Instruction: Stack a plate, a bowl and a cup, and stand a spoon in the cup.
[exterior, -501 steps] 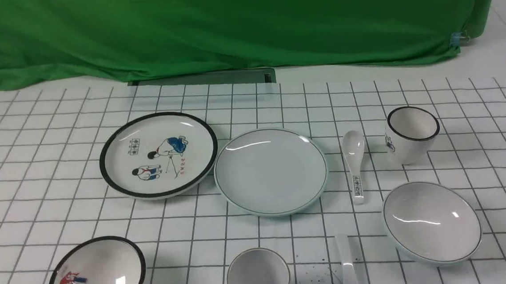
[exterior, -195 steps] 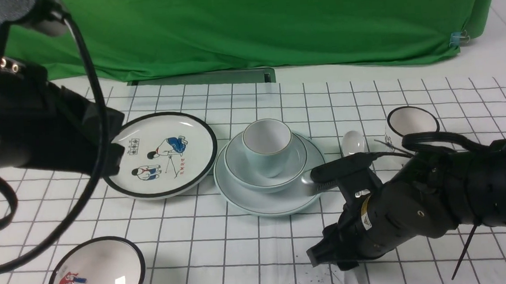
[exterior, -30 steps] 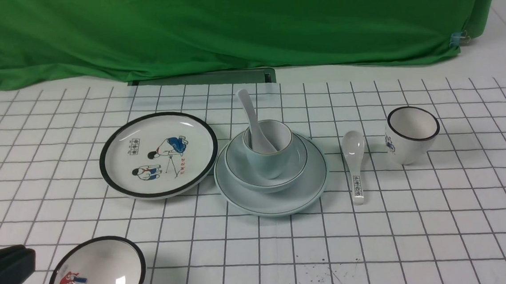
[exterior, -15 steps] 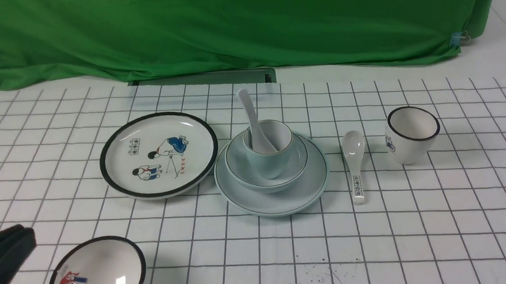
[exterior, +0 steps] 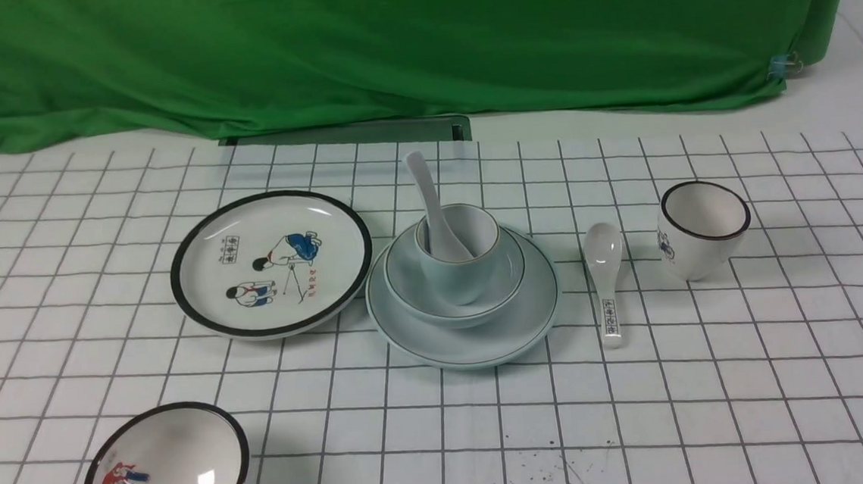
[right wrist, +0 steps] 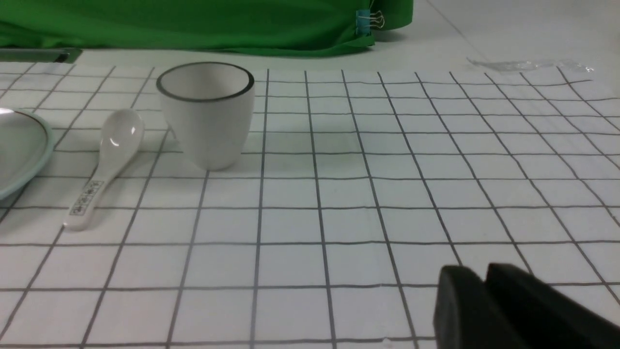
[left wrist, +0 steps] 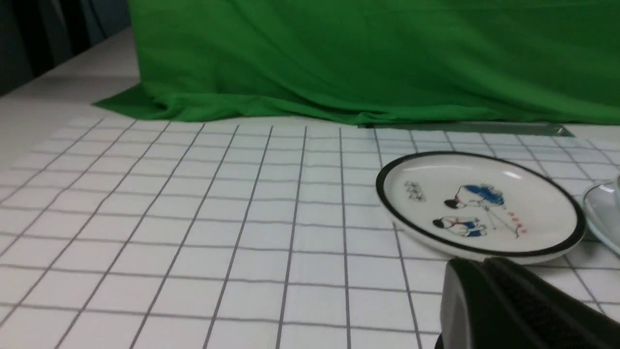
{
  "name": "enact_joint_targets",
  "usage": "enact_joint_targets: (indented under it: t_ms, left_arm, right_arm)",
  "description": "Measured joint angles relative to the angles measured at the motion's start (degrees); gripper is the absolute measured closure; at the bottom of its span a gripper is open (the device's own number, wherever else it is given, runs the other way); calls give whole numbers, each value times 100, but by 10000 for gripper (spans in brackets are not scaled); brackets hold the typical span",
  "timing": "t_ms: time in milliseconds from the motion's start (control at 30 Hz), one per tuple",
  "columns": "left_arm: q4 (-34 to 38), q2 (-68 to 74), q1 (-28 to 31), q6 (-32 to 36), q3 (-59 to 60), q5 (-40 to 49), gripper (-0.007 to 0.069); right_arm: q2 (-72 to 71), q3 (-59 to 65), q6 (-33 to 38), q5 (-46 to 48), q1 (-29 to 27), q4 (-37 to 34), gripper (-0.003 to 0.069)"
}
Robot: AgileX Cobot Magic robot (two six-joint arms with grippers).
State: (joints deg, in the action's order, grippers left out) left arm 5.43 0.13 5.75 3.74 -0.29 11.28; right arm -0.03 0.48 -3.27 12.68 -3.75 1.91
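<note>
Dark arm part gone frm L edge, gridded tabletop (exterior: 324, 439)

Your widest free run on the bench (exterior: 490, 435) lies nearest you, from the black-rimmed bowl (exterior: 167, 473) across to the right edge, in front of the plate (exterior: 477, 349) and the printed spoon (exterior: 606, 283). Beyond the black-rimmed cup (exterior: 704, 230), you have open grid to its right as well. The far left is open too, beside the cartoon plate (exterior: 271, 264). You have no lane between the two plates, which sit nearly edge to edge. Above the stack, mind the plain spoon (exterior: 435, 211), its handle rising tilted out of the plain cup (exterior: 459, 263). Between stack and printed spoon you get only a narrow strip.
</note>
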Motion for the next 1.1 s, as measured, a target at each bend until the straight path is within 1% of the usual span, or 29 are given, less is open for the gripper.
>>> enact_joint_targets:
  t_ms: [167, 367, 633, 1100]
  left_arm:
    - [38, 0, 13, -25, 61, 145, 653]
    - [43, 0, 13, 114, 65, 209, 653]
    - [43, 0, -287, 221, 65, 210, 653]
    - [-8, 0, -288, 232, 65, 204, 653]
  right_arm:
    - [0, 0, 0, 0, 0, 0, 539]
    - [0, 0, -1, 0, 0, 5, 524]
    - [0, 0, -1, 0, 0, 5, 508]
    - [0, 0, -1, 0, 0, 5, 480]
